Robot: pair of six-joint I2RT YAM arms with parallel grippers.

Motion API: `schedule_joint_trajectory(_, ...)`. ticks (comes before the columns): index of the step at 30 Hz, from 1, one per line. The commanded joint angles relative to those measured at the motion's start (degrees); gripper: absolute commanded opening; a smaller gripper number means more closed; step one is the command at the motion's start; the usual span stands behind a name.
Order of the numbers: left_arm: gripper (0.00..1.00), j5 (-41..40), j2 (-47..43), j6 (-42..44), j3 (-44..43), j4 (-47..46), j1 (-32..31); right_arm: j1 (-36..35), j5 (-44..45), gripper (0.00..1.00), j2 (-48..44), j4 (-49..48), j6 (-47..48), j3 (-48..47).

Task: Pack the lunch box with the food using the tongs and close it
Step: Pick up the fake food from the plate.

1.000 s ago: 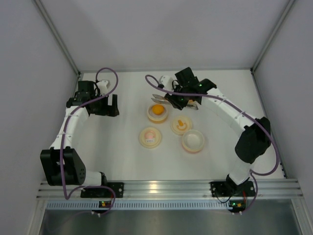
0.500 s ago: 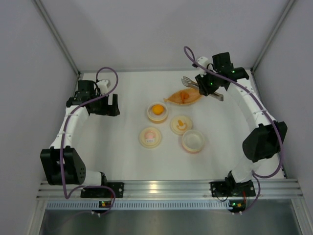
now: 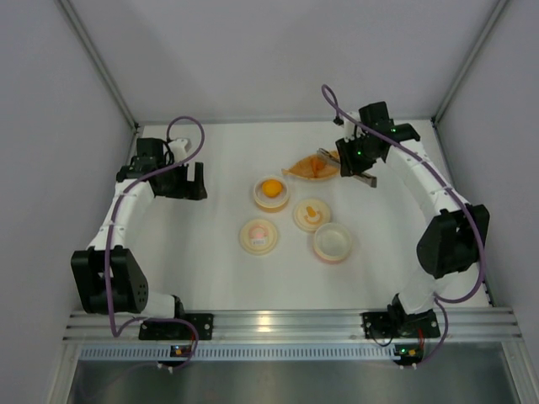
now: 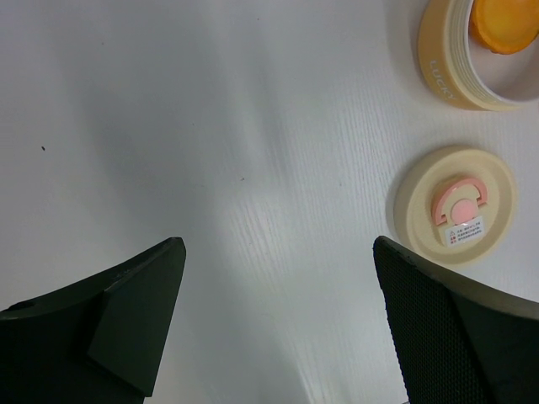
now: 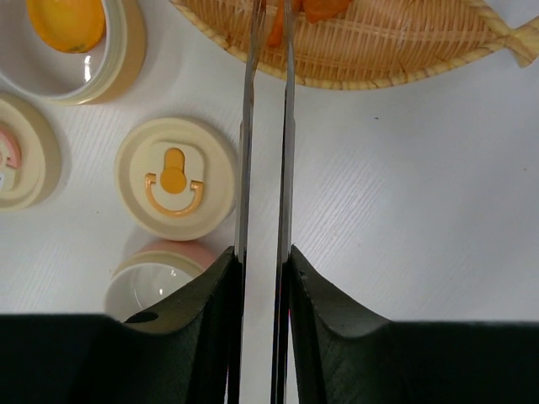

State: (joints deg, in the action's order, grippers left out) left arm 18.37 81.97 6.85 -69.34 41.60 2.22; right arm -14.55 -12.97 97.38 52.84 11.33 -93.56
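Slippage was the risk: the right gripper [image 5: 261, 263] pinched the tongs [image 5: 286, 168] narrow, their tips apparently at the orange bits [image 5: 324, 7] in the wicker dish [image 5: 404, 46]. A loose squeeze could drop one beside that dish. The left gripper [image 4: 276, 252], well apart from the dish, gaped wide.

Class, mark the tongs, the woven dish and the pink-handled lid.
tongs [image 5: 245, 168], right wrist view, left metal arm.
woven dish [image 5: 404, 46], right wrist view, bare weave.
pink-handled lid [image 4: 456, 204], left wrist view, its centre.

Left pincer [image 4: 278, 246] wide, right pincer [image 5: 263, 254] tight.
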Motion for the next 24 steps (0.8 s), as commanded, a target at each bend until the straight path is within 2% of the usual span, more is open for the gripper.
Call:
schedule_joint_trajectory(1,0.98,0.18,0.55,-1.23,-1.76,-0.65,0.33,-3.29,3.29,0.29,-0.44,-2.82,-5.44,1.53)
schedule_joint_trajectory(10,0.98,-0.79,0.47,-1.4,-1.32,-0.56,0.24,-10.24,17.62,0.3,2.19,-6.43,-10.71,2.85)
schedule_joint_trajectory(18,0.98,-0.62,0.82,-1.49,-0.97,-1.0,0.33,-11.38,20.7,0.33,4.48,-8.1,-13.35,3.21)
schedule_joint_trajectory(24,0.98,-0.7,0.99,-1.32,-0.88,-1.09,0.33,-11.47,19.83,0.34,5.89,-8.72,-14.14,3.03)
